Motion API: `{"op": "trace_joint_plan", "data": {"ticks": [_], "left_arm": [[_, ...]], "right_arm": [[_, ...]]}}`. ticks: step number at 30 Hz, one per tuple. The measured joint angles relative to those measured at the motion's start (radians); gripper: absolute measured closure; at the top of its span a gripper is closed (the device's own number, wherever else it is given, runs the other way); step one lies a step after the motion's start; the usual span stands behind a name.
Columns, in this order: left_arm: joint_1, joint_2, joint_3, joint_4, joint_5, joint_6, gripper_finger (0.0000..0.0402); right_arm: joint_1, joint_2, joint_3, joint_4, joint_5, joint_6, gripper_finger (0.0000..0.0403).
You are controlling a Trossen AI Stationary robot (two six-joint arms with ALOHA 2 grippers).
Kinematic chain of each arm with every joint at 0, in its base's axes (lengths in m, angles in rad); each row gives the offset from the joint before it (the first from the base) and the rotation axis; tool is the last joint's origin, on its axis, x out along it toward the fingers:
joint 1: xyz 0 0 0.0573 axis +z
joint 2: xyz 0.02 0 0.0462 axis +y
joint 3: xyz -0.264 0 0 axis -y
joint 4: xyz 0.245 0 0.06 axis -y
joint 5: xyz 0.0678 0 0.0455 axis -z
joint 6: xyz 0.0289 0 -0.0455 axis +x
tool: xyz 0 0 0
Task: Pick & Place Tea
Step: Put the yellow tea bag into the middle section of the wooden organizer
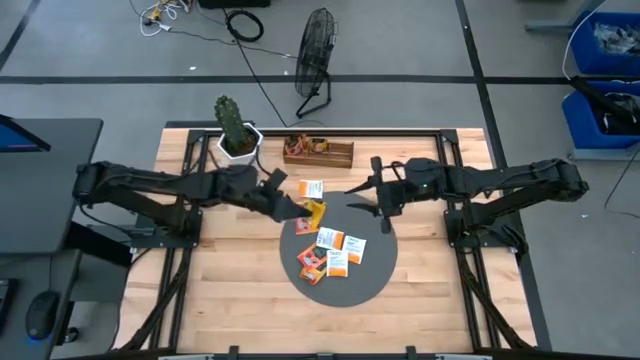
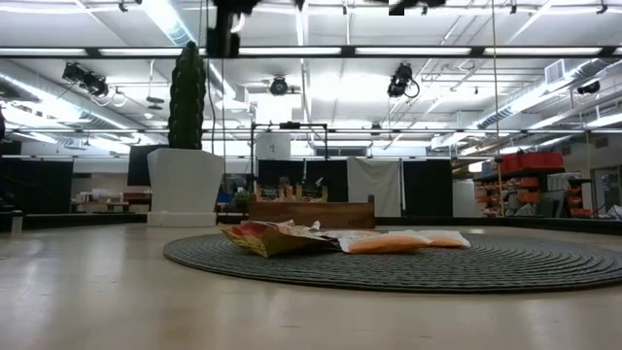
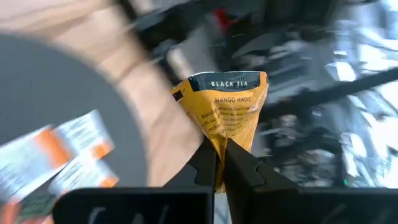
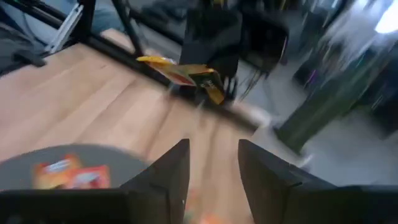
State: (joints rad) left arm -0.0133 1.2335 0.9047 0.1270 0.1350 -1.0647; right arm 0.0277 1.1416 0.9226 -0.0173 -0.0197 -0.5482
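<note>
Pinching a yellow sachet (image 3: 225,112) tight, the left gripper (image 3: 219,163) has its fingers clamped on the packet's lower edge, and you can read "BLACK TEA" and "MANGO MAGIC" on the label in the left wrist view. From above, that left gripper (image 1: 296,209) hangs over the upper left rim of the grey disc (image 1: 372,284), the yellow sachet (image 1: 314,212) sticking out just past its tips. The right wrist view catches the same packet (image 4: 180,73) held up off the wood, tilted, in front of the dark left arm.

Over on the other side, the right gripper (image 1: 368,195) sits above the disc's top edge, fingers partly open and holding nothing; its wrist view shows the two dark fingers (image 4: 168,171) apart with bare table between them.

On the disc, a cluster of orange and white sachets (image 1: 335,252) lies near the middle, some overlapping. One more white and orange sachet (image 1: 311,188) lies off the disc on the table (image 1: 220,290), just below the wooden tray (image 1: 320,153). A potted cactus (image 1: 234,127) stands to the left of that tray. From table height the sachets (image 2: 389,240) lie flat on the disc (image 2: 408,267), one crumpled packet (image 2: 275,238) at the left end.
</note>
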Motion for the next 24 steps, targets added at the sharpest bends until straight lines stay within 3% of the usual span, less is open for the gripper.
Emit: {"op": "trace_joint_plan", "data": {"ticks": [4,10,24], "left_arm": [[0.009,0.0,0.0,0.053,0.041,0.011,0.0387],[0.012,0.011,-0.001,0.079,0.086,-0.014,0.0387],[0.012,0.01,0.0,0.085,0.115,-0.069,0.0386]], "right_arm": [[-0.001,0.0,0.0,0.144,-0.057,-0.064,0.0261],[-0.015,0.024,0.0,0.165,-0.228,-0.034,0.0261],[-0.004,0.125,0.0,0.319,-0.147,-0.17,0.0261]]}}
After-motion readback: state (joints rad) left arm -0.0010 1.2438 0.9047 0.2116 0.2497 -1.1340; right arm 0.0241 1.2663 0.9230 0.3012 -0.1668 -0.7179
